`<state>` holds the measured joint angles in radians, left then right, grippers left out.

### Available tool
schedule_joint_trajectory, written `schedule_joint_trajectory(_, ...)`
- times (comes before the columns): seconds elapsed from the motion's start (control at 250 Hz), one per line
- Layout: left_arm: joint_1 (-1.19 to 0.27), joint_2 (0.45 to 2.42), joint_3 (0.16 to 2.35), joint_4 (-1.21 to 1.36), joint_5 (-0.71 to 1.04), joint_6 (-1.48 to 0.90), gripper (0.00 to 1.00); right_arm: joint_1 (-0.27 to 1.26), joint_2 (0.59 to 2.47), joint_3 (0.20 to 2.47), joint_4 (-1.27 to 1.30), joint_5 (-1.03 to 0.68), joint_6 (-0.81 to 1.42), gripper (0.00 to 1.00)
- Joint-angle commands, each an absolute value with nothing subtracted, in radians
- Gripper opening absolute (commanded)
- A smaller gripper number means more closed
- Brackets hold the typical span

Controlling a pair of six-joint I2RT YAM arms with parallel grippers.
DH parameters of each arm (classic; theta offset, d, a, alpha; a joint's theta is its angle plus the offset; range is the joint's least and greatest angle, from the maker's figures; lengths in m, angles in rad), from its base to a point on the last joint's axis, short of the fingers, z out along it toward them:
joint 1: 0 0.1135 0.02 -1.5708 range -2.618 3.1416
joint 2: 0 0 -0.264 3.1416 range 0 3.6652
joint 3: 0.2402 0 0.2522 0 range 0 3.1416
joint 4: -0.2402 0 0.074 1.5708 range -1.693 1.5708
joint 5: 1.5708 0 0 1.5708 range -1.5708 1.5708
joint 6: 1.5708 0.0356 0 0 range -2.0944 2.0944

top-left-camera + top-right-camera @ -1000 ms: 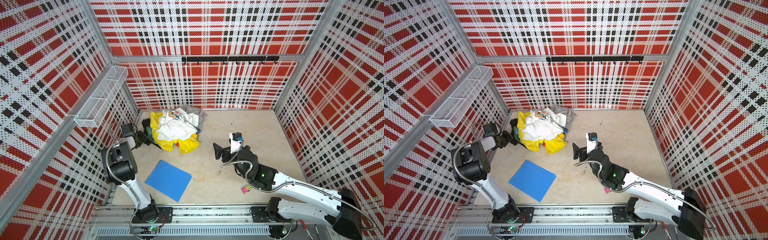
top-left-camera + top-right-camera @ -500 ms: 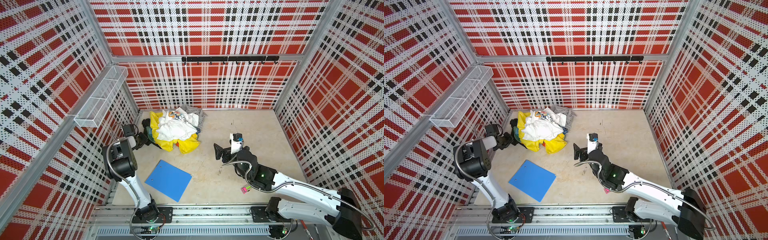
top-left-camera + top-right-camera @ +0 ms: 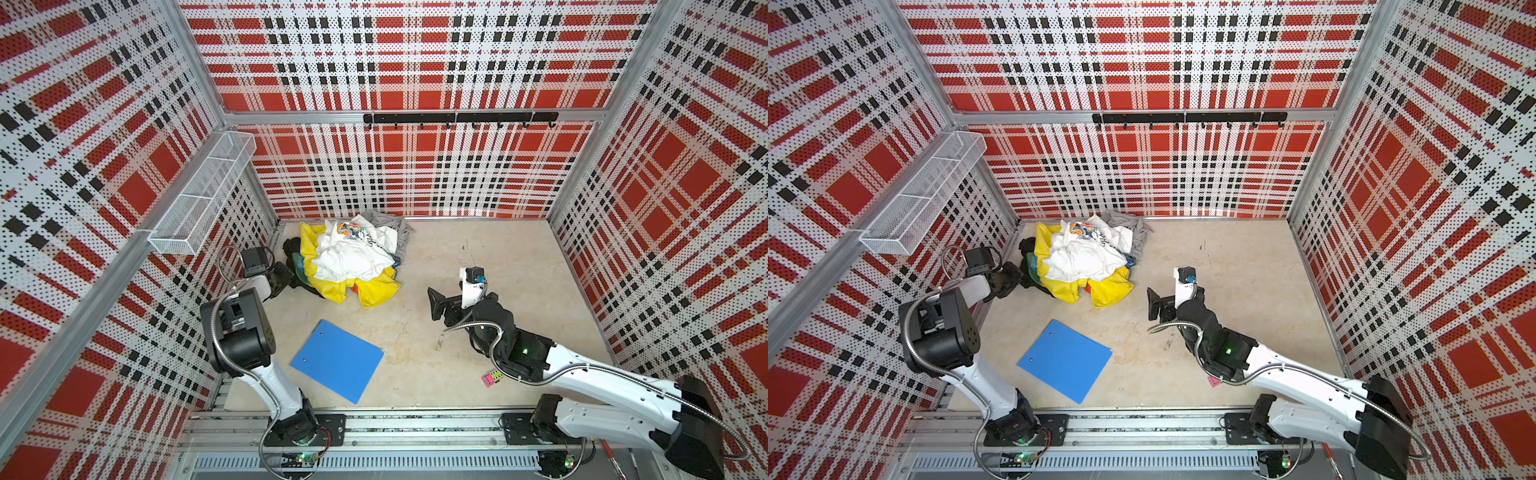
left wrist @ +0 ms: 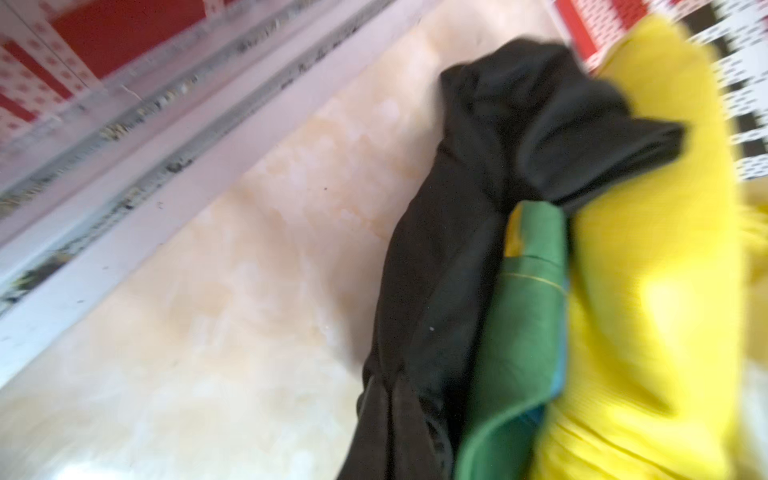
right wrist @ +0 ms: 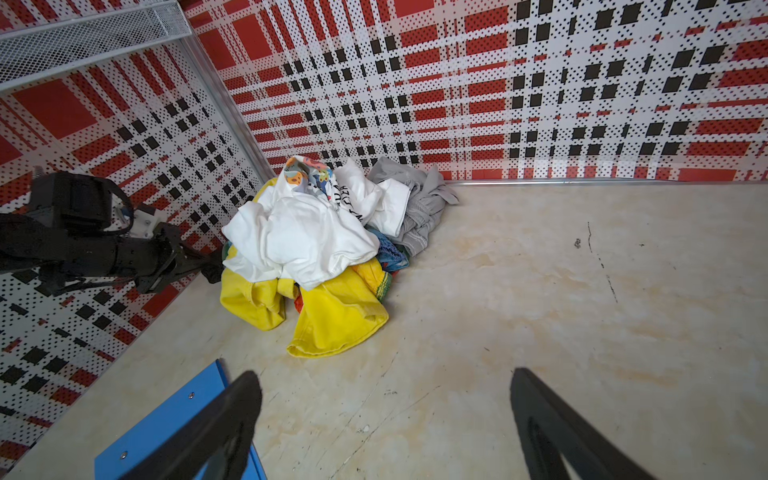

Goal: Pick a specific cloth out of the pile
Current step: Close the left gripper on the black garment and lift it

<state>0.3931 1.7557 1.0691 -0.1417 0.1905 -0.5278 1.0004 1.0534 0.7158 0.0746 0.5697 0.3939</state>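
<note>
Your left jaws are at the left edge of the pile [image 3: 353,259], close to the left wall in both top views. They're shut and pinched on the cloth [image 4: 457,270]. The left wrist view is blurred and only the tips of the jaws are in its frame, but the black fabric bunches into tight folds toward the camera.

The cloth lies on the pile's left side on the tabletop [image 3: 478,249]. It touches a green piece [image 4: 523,316] and sits partly under the yellow cloth [image 4: 648,270]. From above, only a black fringe of it shows at the pile's left.

A white shirt [image 3: 1084,257] tops the pile, and a grey garment [image 3: 1129,224] lies at its back right by the rear wall.

Your right jaws are wide open and hold nothing. They're over bare tabletop, well apart from the pile and to its right, facing it. A blue folder [image 3: 336,359] lies flat in front of the pile, not touching it. A small pink item [image 3: 491,378] sits beside the right arm.
</note>
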Motion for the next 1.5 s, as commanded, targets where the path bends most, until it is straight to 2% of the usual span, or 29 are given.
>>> schedule_joint_trajectory(0.0,0.41,1.664,1.034,-0.1,0.153,-0.561,0.0,1.006,1.048,0.712,0.092,0.573,0.406,1.0)
schedule_joint_trajectory(0.548,0.435,1.377,0.972,-0.108,0.205,-0.571,0.0,1.006,1.072,0.729,0.089,0.561,0.4,1.0)
schedule_joint_trajectory(0.852,0.398,1.339,0.983,-0.07,0.26,-0.565,0.0,1.009,1.086,0.736,0.101,0.552,0.403,1.0)
schedule_joint_trajectory(1.117,0.283,1.343,1.096,-0.131,0.114,-0.446,0.0,1.014,1.062,0.721,0.095,0.567,0.41,1.0)
schedule_joint_trajectory(1.497,0.237,1.354,1.275,-0.217,-0.007,-0.298,0.0,1.016,1.05,0.707,0.096,0.574,0.416,1.0)
